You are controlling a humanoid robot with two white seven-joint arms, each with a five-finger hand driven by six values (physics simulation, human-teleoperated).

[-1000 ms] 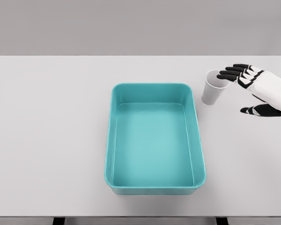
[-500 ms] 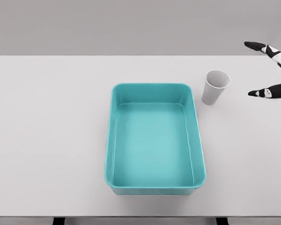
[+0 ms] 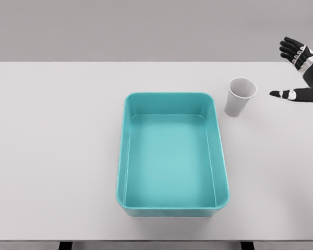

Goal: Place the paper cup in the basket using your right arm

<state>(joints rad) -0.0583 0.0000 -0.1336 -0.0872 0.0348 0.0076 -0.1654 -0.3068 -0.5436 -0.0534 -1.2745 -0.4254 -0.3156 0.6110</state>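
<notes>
Right now the paper cup point(image 3: 240, 97) is standing upright on the tabletop point(image 3: 57, 135), just beside the basket's point(image 3: 172, 206) far right corner but not touching it. Cup is a plain white tapered cone w/ a round open mouth and a thin rim, matte, casting a soft shadow to its lower left. Basket is sitting mid-tabletop: a teal rectangular tub w/ rounded corners, smooth plastic-looking walls sloping in toward a flat, slightly paler floor; nothing is lying inside. Tabletop is a flat, pale grey-white slab w/ no visible grain, running to a straight far edge against a grey backdrop. Right hand point(image 3: 305, 73) is showing at the picture's right edge, partly cut off by the frame: white hard-shell palm w/ black jointed fingers point(image 3: 291, 48) curling loosely up top and the thumb point(image 3: 291, 94) pointing out toward the cup. It's hovering to the right of the cup, near it but apart, spread wide and gripping nothing. Bare tabletop is lying between thumb tip and cup, and between cup and basket wall, so nothing is blocking either gap.
</notes>
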